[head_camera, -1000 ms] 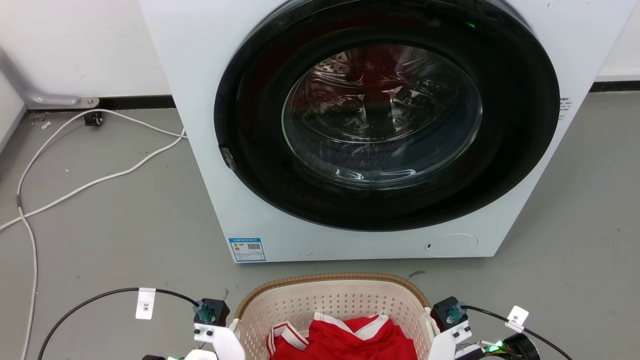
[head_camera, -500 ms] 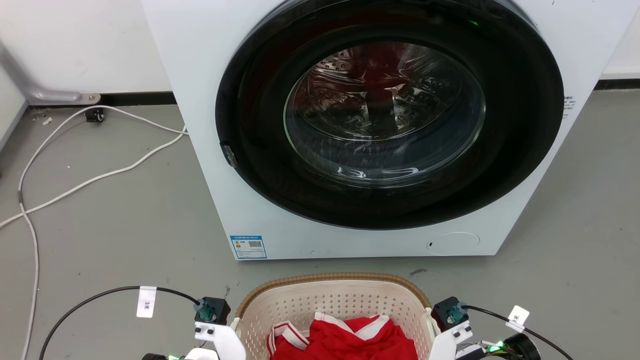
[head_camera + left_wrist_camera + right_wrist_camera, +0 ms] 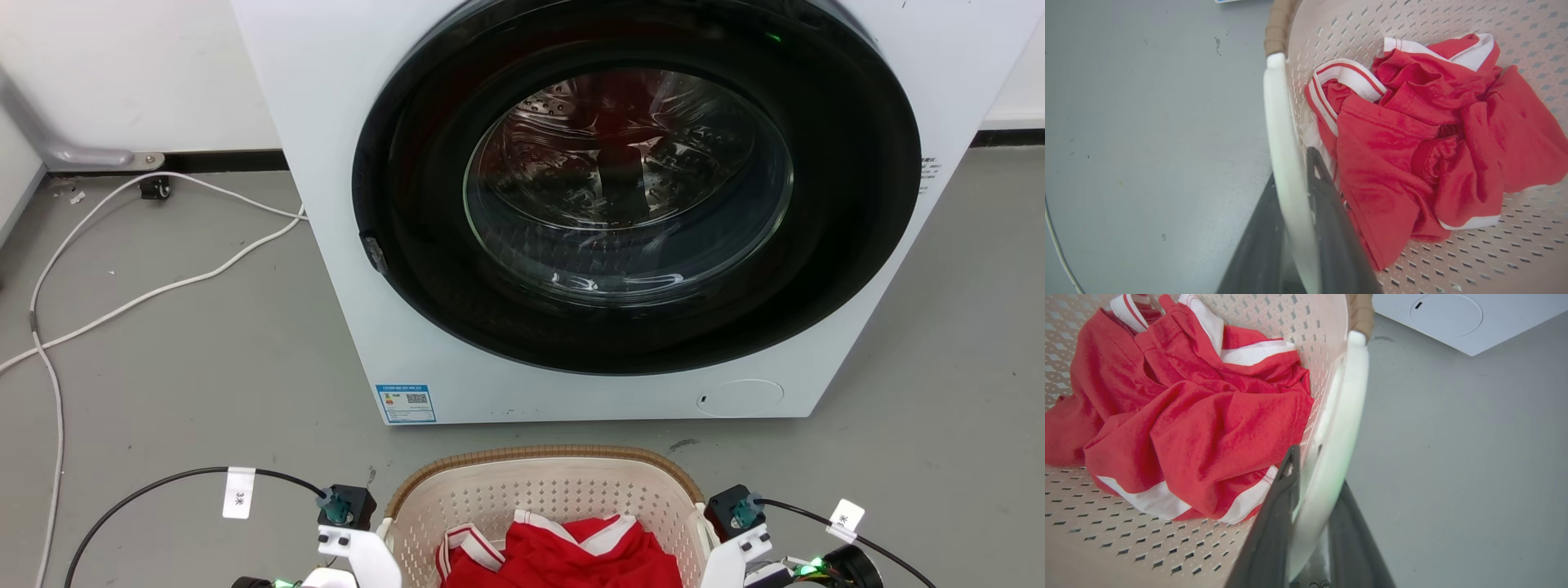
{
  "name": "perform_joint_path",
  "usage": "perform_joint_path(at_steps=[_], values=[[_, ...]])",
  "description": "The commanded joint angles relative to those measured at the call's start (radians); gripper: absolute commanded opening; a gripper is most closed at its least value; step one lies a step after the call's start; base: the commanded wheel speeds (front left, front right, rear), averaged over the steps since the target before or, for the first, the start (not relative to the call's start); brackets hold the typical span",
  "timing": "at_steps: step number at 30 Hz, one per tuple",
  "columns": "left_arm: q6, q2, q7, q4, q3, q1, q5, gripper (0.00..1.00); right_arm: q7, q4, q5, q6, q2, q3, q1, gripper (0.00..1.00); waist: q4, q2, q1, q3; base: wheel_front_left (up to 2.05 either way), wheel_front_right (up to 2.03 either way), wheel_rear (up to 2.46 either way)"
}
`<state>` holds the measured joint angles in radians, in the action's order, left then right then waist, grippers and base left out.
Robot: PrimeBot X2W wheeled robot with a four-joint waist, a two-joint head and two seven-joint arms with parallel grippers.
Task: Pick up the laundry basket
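The left gripper (image 3: 1290,175) is closed tight on the white side handle (image 3: 1280,122) of the cream plastic laundry basket with holes and a brown rim (image 3: 539,452). The basket sits just in front of the big white washing machine (image 3: 326,163), with a red shirt (image 3: 563,555) inside. The right gripper (image 3: 1318,469) is closed tight on the other handle (image 3: 1347,396). Since a second ago only the camera shifts a tiny bit, and the basket looks the same. Both holds look ready, so I think the lift comes next.

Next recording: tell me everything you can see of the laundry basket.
The laundry basket is cream-white perforated plastic, rounded-rectangular, with a brown woven-look rim and smooth white side handles. It is upright before the washing machine, holding a crumpled red garment with white trim. The left gripper is shut on its left handle and the right gripper on its right handle, one finger inside, one outside. Whether it is off the floor is unclear.
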<state>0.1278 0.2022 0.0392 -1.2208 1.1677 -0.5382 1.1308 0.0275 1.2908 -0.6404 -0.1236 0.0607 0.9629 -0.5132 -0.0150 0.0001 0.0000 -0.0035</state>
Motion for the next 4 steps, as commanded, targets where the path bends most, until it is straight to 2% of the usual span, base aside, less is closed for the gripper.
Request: perform_joint_path(at_steps=[1,4], values=[[0.004,-0.005,-0.012,0.004,0.005,-0.021,0.004,0.0,0.001,-0.004,0.004,-0.013,-0.004,0.009,-0.006,0.0,0.0,-0.0001,0.0,0.0,0.0,0.0,0.0],[0.004,-0.005,-0.011,0.003,0.011,-0.022,0.007,0.0,0.0,-0.004,0.003,-0.013,-0.004,0.009,-0.004,0.0,0.0,-0.0001,0.0,0.0,0.0,0.0,0.0]])
